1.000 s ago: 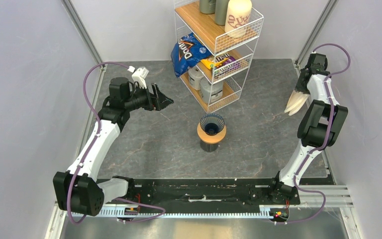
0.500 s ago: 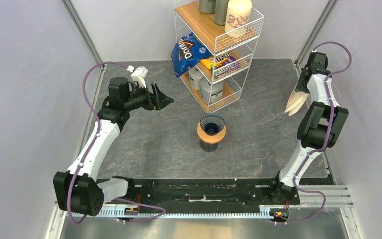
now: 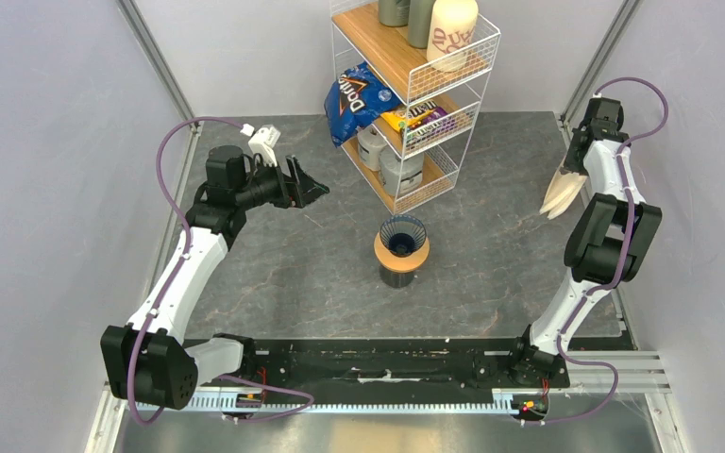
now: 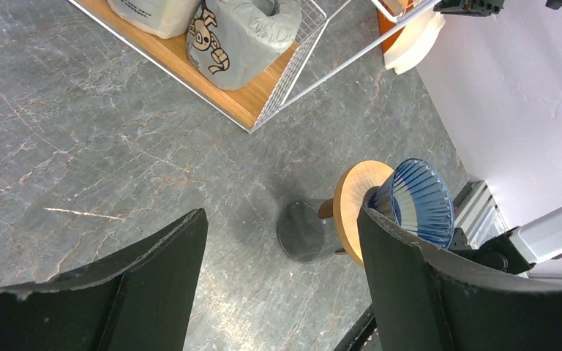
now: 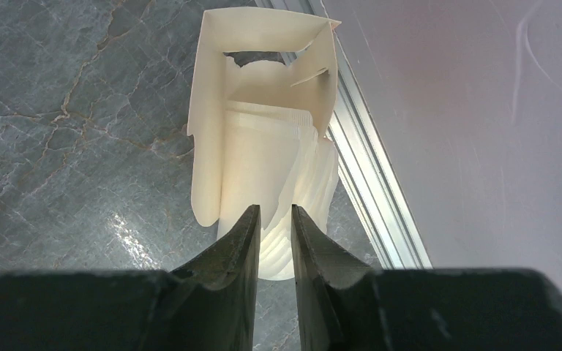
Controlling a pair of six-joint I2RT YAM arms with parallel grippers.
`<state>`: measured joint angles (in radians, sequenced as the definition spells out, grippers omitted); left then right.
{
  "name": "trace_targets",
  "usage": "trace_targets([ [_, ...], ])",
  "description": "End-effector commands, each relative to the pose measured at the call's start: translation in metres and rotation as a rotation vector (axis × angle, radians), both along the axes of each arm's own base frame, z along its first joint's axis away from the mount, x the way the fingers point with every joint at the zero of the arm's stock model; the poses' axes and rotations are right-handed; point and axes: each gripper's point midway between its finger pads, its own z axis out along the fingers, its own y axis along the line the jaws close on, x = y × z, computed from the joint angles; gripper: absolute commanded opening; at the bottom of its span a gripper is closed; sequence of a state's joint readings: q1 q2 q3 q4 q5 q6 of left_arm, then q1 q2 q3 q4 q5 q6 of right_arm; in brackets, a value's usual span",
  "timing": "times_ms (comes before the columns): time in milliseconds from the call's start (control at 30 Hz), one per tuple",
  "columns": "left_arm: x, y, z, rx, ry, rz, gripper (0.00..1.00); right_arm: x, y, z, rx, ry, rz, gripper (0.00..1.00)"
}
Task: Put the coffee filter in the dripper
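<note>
The dripper (image 3: pixel 402 233), a dark blue ribbed cone, sits in a tan wooden ring (image 3: pixel 379 251) on a dark cup (image 3: pixel 397 276) at mid table; it also shows in the left wrist view (image 4: pixel 418 199). A stack of white coffee filters (image 3: pixel 561 193) lies in a torn paper sleeve by the right wall. My right gripper (image 3: pixel 574 168) is over it; in the right wrist view its jaws (image 5: pixel 274 208) stand a narrow gap apart, with the filters (image 5: pixel 271 161) showing between the tips. My left gripper (image 3: pixel 319 193) is open and empty, up and left of the dripper (image 4: pixel 282 212).
A wire shelf rack (image 3: pixel 415 94) stands at the back with a chips bag (image 3: pixel 354 99), tubs and a cream canister (image 3: pixel 453 33). An aluminium rail (image 5: pixel 373 197) and the wall run close beside the filter stack.
My right gripper has barely moved by the right wall, and the filter stack looks the same. The left arm has not moved.
</note>
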<state>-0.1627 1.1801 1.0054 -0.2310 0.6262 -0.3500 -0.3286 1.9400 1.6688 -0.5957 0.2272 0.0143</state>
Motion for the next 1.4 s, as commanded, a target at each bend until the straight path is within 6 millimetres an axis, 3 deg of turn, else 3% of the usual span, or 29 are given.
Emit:
trace_targets([
  [0,0.004,0.002,0.026,-0.027,-0.062,0.025,0.82,0.007,-0.001,0.012,-0.03,-0.035,0.001,0.29],
  [733,0.007,0.004,0.026,-0.031,-0.055,0.032,0.82,0.013,-0.004,-0.008,-0.04,-0.005,-0.009,0.28],
  [1033,0.01,0.005,0.026,-0.033,-0.048,0.038,0.82,0.016,-0.007,-0.011,-0.045,0.0,-0.015,0.21],
  [1233,0.011,0.005,0.027,-0.037,-0.045,0.039,0.82,0.013,-0.003,-0.006,-0.038,-0.002,-0.011,0.0],
  [1367,0.012,0.004,0.028,-0.039,-0.043,0.038,0.82,0.008,-0.001,0.007,-0.035,-0.022,-0.019,0.0],
])
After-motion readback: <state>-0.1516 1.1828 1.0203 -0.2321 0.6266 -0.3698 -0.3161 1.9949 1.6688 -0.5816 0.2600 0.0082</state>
